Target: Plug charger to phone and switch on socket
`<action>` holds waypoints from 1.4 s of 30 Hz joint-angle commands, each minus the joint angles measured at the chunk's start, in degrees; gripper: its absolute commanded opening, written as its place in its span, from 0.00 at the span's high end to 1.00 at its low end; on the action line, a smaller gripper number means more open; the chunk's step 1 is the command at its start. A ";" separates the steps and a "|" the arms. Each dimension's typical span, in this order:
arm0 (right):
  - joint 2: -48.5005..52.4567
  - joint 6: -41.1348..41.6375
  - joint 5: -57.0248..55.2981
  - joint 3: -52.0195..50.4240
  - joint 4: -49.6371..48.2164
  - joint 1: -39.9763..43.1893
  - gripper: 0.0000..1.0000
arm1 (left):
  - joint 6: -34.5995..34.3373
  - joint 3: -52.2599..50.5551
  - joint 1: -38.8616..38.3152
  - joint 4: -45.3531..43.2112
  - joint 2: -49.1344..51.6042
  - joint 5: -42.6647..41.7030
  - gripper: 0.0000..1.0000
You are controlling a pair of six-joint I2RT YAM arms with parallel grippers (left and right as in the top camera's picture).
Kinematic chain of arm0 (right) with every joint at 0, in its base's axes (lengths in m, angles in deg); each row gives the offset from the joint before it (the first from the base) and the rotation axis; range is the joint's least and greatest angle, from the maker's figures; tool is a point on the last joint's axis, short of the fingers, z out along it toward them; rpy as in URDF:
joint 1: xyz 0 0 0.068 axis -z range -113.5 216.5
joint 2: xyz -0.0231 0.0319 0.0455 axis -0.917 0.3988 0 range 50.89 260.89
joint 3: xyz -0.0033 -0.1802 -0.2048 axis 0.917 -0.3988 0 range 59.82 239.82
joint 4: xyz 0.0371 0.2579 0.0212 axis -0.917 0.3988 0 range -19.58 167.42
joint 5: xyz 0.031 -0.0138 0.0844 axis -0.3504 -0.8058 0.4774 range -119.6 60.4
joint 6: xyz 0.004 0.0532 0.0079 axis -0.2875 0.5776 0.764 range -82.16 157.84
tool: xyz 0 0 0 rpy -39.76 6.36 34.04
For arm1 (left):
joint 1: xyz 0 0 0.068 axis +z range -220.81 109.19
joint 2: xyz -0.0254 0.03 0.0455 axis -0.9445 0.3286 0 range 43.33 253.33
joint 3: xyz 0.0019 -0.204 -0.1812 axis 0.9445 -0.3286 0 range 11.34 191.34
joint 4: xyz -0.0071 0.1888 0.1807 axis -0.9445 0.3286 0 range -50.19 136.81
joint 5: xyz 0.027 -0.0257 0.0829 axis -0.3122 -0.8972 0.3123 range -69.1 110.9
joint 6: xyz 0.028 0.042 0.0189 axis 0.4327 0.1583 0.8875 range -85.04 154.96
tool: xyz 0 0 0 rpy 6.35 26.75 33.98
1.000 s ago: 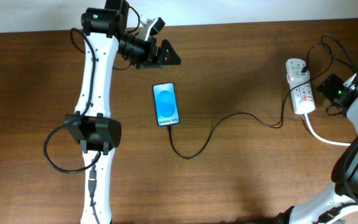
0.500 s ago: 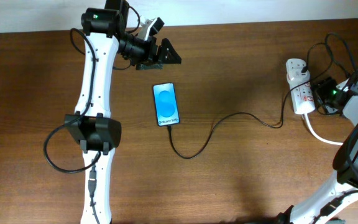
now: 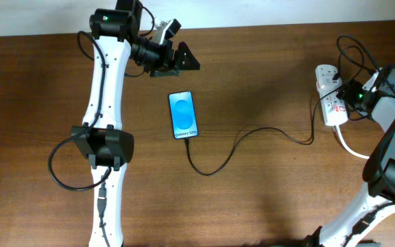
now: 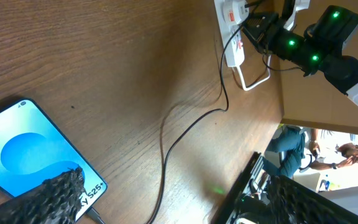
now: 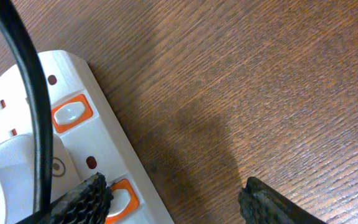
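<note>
Now the right pincer (image 5: 171,188), apart, hangs over the socket (image 3: 332,108) at three o'clock on the surface (image 3: 266,199), while the left pincer (image 3: 182,60), also apart, sits at twelve o'clock of the phone (image 3: 184,115), charger (image 3: 238,140) touching its lower edge.

The phone (image 3: 184,114) carried one line of small dark lettering at the lower edge of its blue screen; in the overhead view it read, just barely, as "Galaxy S25". In the left wrist view only "S25" of that line could be read, the rest being hidden. The power strip (image 5: 98,134) bore a faint round sign near an orange switch, too weak to read, and no legible words.
</note>
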 commanded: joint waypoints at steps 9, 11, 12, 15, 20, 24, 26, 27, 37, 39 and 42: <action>1.62 -0.83 2.32 0.52 4.20 -0.74 0.29 | -0.57 1.11 -0.13 -0.98 -0.66 -0.66 0.01; 1.64 -0.83 3.65 0.35 5.53 -0.79 0.29 | -0.55 1.11 -0.13 -1.01 -0.66 -0.66 0.00; 1.64 -0.83 4.24 0.31 5.99 -0.96 0.29 | -0.55 1.11 -0.13 -1.01 -0.66 -0.66 0.01; 2.49 -0.87 4.13 0.31 6.58 -2.60 0.29 | -0.57 1.11 -0.13 -0.96 -0.66 -0.66 0.00; 3.58 -0.87 3.80 0.31 7.72 -3.34 0.29 | -0.55 1.11 -0.13 -0.98 -0.66 -0.66 0.01; 3.61 -2.14 3.80 0.33 8.81 -3.30 0.28 | -0.55 1.11 -0.13 -1.01 -0.66 -0.66 0.01; 3.23 -2.10 3.23 2.10 10.43 -1.64 0.14 | -0.57 1.11 -0.13 -1.14 -0.66 -0.66 0.01; 1.92 -2.10 2.49 4.00 13.14 -0.09 0.10 | -0.55 1.11 -0.13 -1.38 -0.66 -0.66 0.01; -18.23 -6.23 2.71 11.91 45.11 3.48 0.07 | -0.52 1.11 -0.13 -2.69 -0.66 2.64 0.01; -22.47 -6.67 2.73 11.91 48.24 3.45 0.07 | -0.52 1.11 -0.13 -2.67 -0.66 2.64 0.01; -31.61 -8.63 7.32 11.91 51.15 2.14 0.07 | -0.52 1.11 -0.13 -2.67 -0.66 2.64 0.01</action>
